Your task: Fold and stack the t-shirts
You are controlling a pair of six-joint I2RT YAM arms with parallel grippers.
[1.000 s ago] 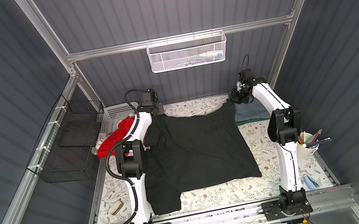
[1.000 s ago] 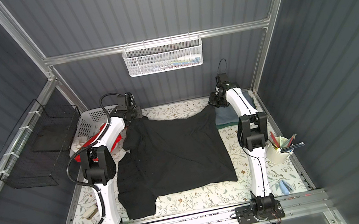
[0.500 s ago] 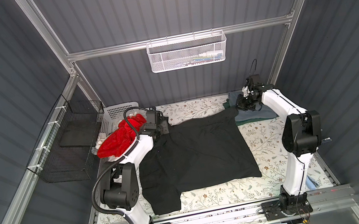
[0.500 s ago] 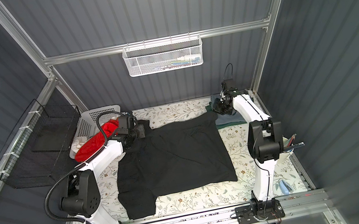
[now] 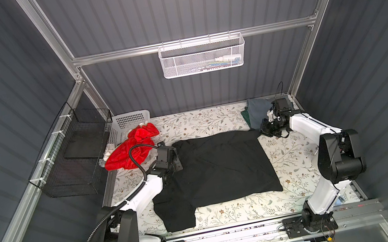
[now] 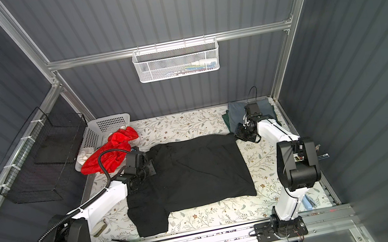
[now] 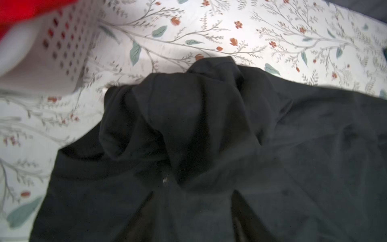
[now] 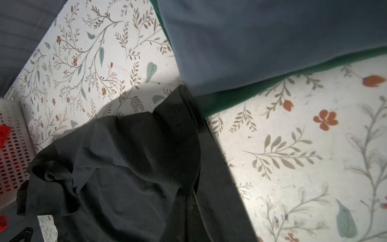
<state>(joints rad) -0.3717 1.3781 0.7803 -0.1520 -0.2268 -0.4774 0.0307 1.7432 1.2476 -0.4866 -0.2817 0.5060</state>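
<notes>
Covering green t-shirt (mostly) lies blue-grey t-shirt.

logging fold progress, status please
left tool over black t-shirt, far corner, jaws unclear. right tool shut at opposite corner. red t-shirt close beside left tool.

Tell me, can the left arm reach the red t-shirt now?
Probably yes: the red t-shirt drapes over the white basket beside the left gripper, which is at the edge of the black t-shirt; nothing lies between.
</notes>
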